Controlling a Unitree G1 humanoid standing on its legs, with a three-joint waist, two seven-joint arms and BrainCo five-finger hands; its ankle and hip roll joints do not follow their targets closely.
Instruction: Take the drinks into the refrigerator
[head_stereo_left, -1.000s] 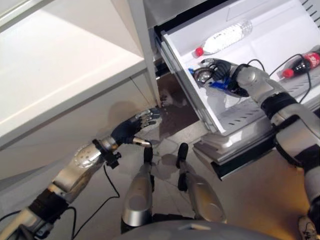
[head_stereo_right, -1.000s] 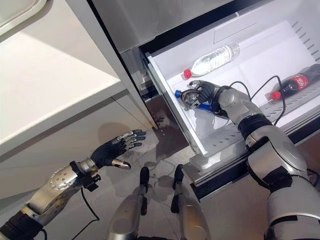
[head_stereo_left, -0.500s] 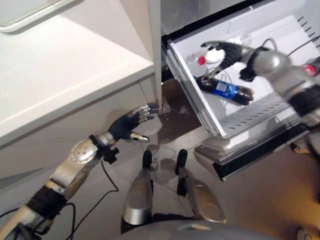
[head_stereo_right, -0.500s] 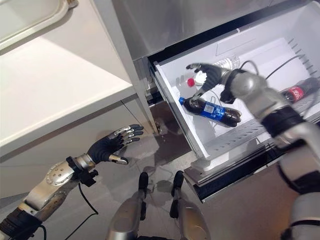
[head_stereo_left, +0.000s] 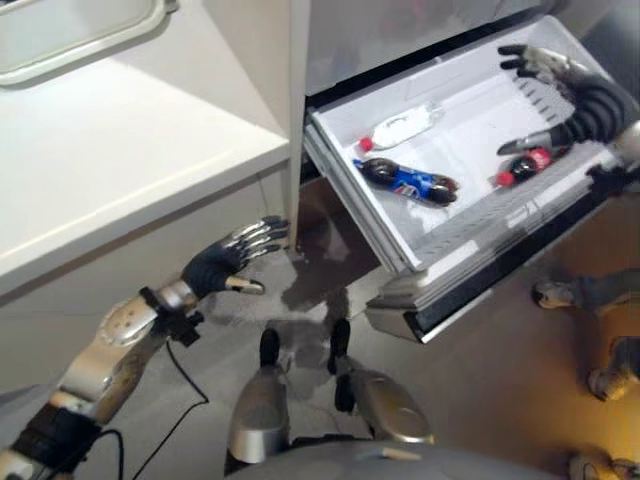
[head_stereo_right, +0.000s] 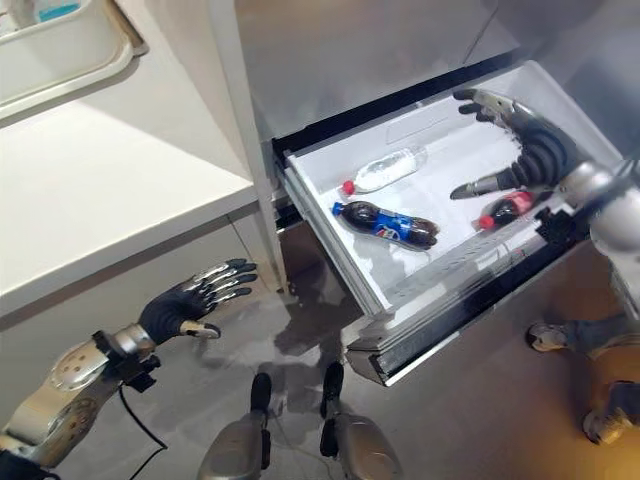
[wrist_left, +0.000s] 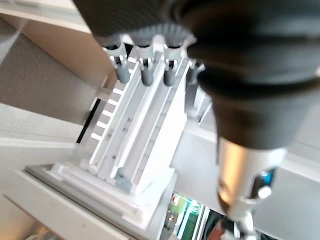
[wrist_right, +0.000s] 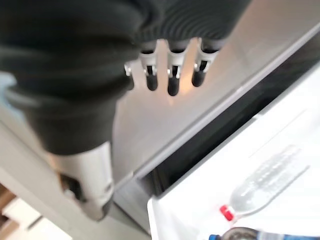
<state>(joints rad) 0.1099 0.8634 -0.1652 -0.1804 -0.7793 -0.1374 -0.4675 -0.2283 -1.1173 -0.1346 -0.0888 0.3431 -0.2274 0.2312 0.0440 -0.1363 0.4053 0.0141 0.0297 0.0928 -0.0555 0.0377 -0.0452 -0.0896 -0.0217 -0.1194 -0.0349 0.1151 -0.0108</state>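
Right hand (head_stereo_right: 535, 150) spread, empty.

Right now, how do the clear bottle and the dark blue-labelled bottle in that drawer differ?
The clear bottle looks see-through with a red cap, while the blue-labelled bottle holds dark drink under a blue cap. The clear bottle lies nearer the back of the drawer; the blue-labelled bottle lies nearer its front. Their bodies angle differently: the clear bottle's runs toward the drawer's back, the blue-labelled bottle's toward its front. Both lie on their sides, caps toward the robot's left, with neither hand touching them.

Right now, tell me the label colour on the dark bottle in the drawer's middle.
Blue, on the dark cola bottle; clearest in the right eye view.
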